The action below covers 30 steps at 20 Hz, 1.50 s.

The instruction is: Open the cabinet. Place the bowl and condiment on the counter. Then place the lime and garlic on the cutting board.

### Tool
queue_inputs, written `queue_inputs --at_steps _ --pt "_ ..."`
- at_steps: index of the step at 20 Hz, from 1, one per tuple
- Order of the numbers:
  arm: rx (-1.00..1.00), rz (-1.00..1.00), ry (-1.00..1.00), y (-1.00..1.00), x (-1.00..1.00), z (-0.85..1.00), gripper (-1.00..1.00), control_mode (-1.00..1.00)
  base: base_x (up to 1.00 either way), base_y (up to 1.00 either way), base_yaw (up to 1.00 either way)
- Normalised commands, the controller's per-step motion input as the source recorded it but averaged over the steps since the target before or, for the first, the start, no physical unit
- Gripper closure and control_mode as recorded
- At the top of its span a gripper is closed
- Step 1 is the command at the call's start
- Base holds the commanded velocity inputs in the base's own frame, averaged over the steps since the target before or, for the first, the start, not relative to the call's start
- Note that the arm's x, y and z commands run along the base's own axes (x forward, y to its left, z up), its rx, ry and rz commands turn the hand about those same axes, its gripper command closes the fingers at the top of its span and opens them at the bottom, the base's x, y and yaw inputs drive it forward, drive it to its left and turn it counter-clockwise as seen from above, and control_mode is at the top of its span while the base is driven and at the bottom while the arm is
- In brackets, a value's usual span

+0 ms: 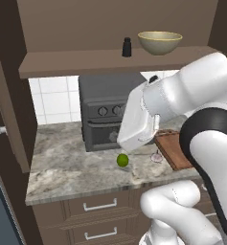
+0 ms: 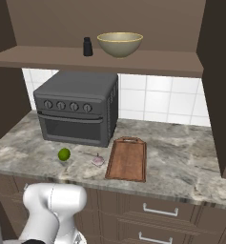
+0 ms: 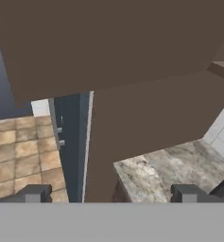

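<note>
Claw (image 3: 111, 194) open, empty; bowl (image 2: 119, 44) on cabinet shelf looks rigid, probably light: pinch its rim

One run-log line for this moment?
cabinet open | bowl, condiment on shelf | lime, garlic on counter | claw open, empty

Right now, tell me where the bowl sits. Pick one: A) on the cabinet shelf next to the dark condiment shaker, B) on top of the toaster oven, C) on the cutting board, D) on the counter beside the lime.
A: the bowl stands on the open cabinet shelf, just right of the condiment, well above the counter, where the lime lies.
</note>
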Motion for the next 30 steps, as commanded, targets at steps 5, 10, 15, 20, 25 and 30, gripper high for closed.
queue_inputs --at_steps 5,10,15,20,25,30 --pt "-0.05 -0.29 0.07 -0.31 0.05 0.00 -1.00 -1.00 0.00 0.00 0.00" --pt "0.00 -0.28 0.03 -0.42 0.10 0.00 -1.00 -1.00 0.00 0.00 0.00" --pt "0.00 -0.29 0.04 -0.50 0.21 0.00 -1.00 -1.00 0.00 0.00 0.00" --pt "0.00 -0.30 0.07 -0.42 0.30 0.00 -1.00 -1.00 0.00 0.00 0.00" --pt "0.00 -0.31 0.08 -0.40 0.31 0.03 -1.00 -1.00 0.00 0.00 0.00" --pt "0.01 -0.20 -0.03 -0.43 0.06 -0.05 -1.00 -1.00 0.00 0.00 0.00"
